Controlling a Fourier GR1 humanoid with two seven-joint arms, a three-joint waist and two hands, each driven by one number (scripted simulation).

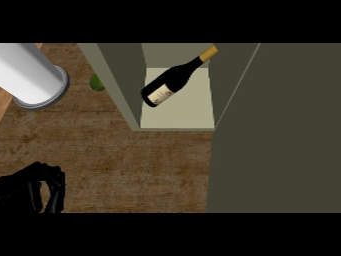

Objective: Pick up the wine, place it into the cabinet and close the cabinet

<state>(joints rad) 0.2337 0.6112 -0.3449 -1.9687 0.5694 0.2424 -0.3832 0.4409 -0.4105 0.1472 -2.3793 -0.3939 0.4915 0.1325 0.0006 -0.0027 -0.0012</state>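
**Wine in the cabinet, door waiting to be shut**

While I am watching from the head view, the nearest thing is showing as the left hand [27, 190], sitting low at the lower left over the brown counter [129, 160], fingers curled in and holding nothing. The right hand is not appearing anywhere, so I am saying nothing of it.

Moving further out, the big dark olive panel [284, 140] is filling the right side; I am reading it as the cabinet door, swung open, though I cannot be certain from this angle. Beyond the bare counter, the cabinet [125, 90] is standing open, and the wine bottle [171, 82] is lying tilted on its pale shelf, neck pointing up and right toward the back, free of any hand.

So I am judging the pick and the placing as done, with only the closing left. Nothing is lying between the door and the opening that I can see.

Farther left, a small green object [97, 82] is sitting just beside the cabinet's outer wall, and a white cylinder [25, 75] is standing well apart at the upper left.
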